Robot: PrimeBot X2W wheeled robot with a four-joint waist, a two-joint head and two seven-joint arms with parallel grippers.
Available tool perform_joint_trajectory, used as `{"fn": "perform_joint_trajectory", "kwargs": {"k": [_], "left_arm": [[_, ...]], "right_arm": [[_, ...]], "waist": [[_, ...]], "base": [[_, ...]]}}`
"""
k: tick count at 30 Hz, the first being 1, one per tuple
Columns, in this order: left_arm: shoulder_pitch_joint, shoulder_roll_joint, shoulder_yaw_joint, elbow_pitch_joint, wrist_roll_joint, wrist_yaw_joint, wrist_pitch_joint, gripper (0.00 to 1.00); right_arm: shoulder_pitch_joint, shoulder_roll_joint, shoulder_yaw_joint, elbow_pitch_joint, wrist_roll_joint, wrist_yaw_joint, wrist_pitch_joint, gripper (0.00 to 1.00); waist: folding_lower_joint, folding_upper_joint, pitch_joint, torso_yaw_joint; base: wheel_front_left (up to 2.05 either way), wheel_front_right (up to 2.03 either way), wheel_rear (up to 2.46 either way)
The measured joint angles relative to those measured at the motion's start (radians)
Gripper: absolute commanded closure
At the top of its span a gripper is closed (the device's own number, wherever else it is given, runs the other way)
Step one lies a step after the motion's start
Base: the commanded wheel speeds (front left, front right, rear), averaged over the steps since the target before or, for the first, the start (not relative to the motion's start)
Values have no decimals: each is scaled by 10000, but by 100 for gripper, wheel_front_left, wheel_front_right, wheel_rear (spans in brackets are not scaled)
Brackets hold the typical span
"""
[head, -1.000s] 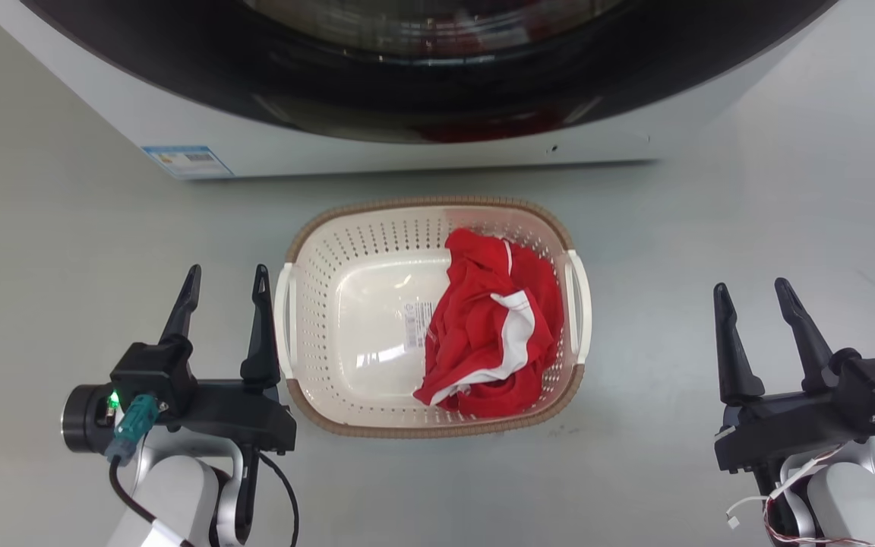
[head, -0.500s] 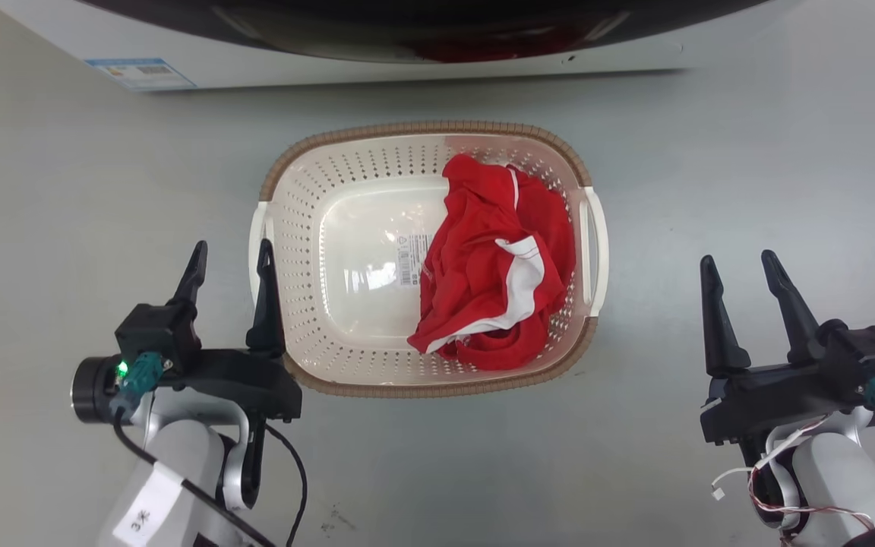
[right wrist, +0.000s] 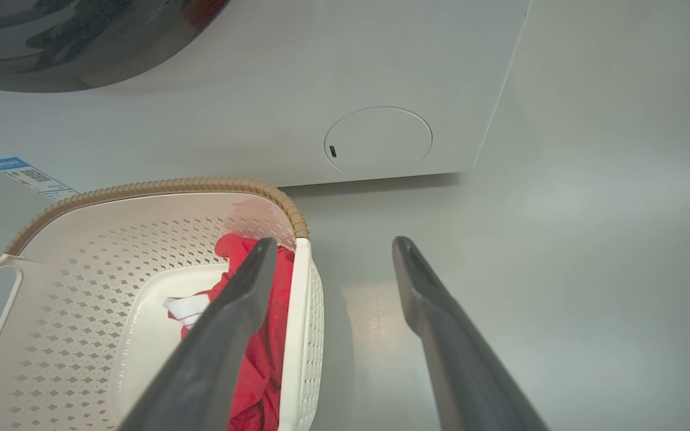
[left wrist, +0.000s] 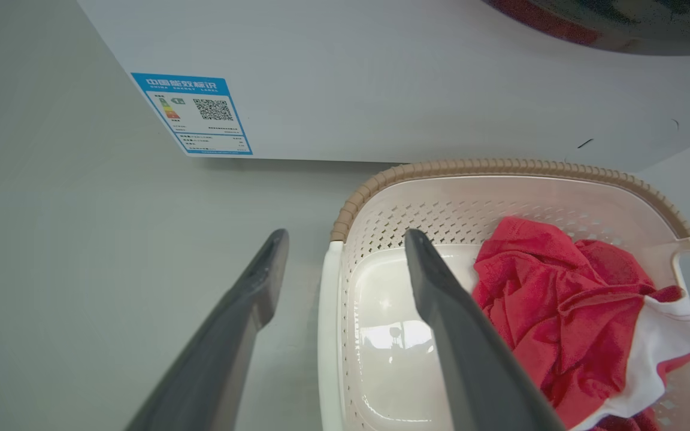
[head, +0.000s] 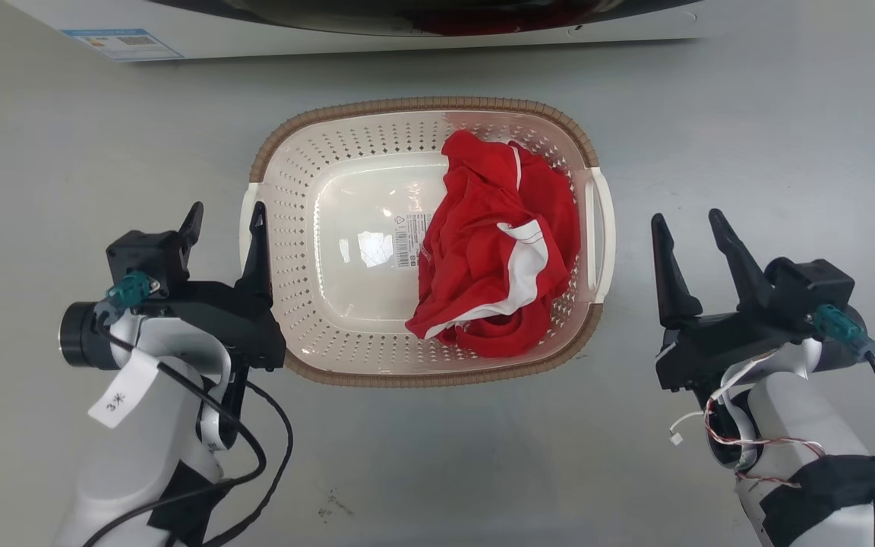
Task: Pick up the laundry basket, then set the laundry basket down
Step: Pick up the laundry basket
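**Laundry basket [head: 422,104] flanked as right gripper [head: 687,216] draws in**

Laundry basket sits on the grey floor [head: 749,114] just near of the washing machine [head: 483,42], a red-and-white garment [head: 498,258] heaped in its right half. In the last half-second the right gripper has edged closer to the right handle [head: 604,228], with bare floor between them. It is spread wide and holds nothing. The left gripper [head: 227,207], also spread and empty, straddles the left handle [head: 244,228], one finger outside and one over the perforated wall. Neither handle is grasped, so the lift appears not yet begun.
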Motion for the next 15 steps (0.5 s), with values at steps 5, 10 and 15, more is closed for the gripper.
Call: {"fn": "perform_joint_trajectory", "kwargs": {"k": [5, 10, 15], "left_arm": [[-574, 25, -29, 878, -167, -349, 533, 0], [-1019, 71, 4, 1666, -337, -571, 1064, 0], [-1387, 115, 38, 2336, -462, -838, 1559, 0]], "right_arm": [[-789, 259, 234, 934, 0, 205, 403, 0], [-1487, 560, 654, 1785, -2, 445, 863, 0], [-2057, 692, 851, 2564, 44, 514, 1256, 0]], "waist": [[-1, 0, 90, -49], [-1, 0, 221, -127], [-1, 0, 435, -235]], "base": [[0, 0, 0], [0, 0, 0], [0, 0, 0]]}}
